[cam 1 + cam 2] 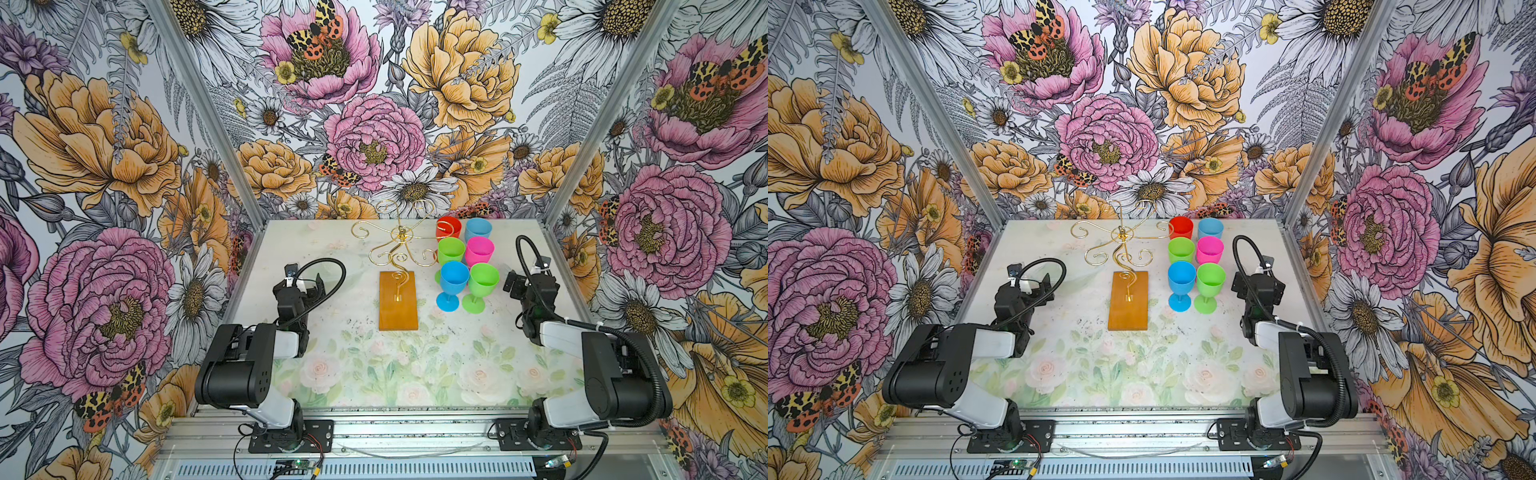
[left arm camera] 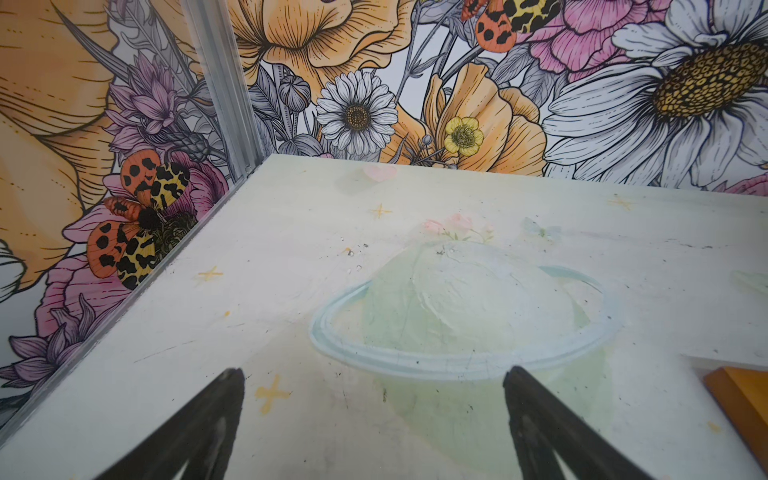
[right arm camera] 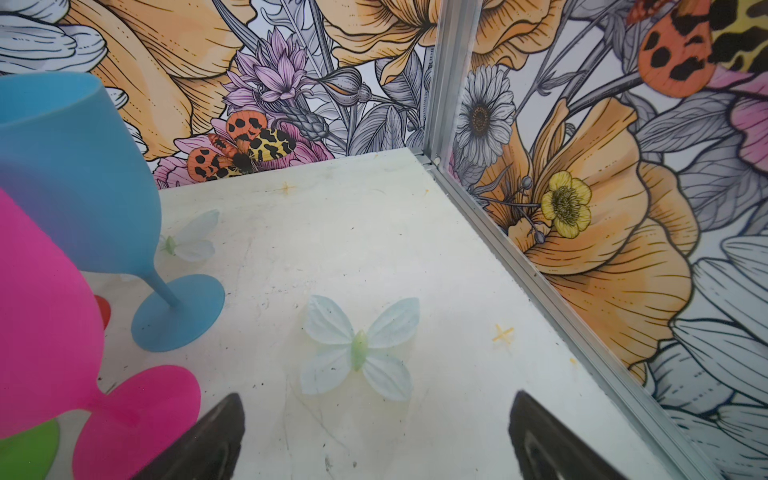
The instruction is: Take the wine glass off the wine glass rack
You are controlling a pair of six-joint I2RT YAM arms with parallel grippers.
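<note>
The wine glass rack, a gold wire tree on an amber base, stands mid-table in both top views; I see nothing hanging on its curled arms. Several coloured wine glasses stand upright on the table just right of it, among them a red one, a pink one and a blue one. My left gripper is open over bare table left of the base. My right gripper is open beside the glasses, holding nothing.
Flowered walls with aluminium corner posts close the table on three sides. A far blue glass stands near the back wall, ahead of the pink glass in the right wrist view. Both arm bases sit at the front rail.
</note>
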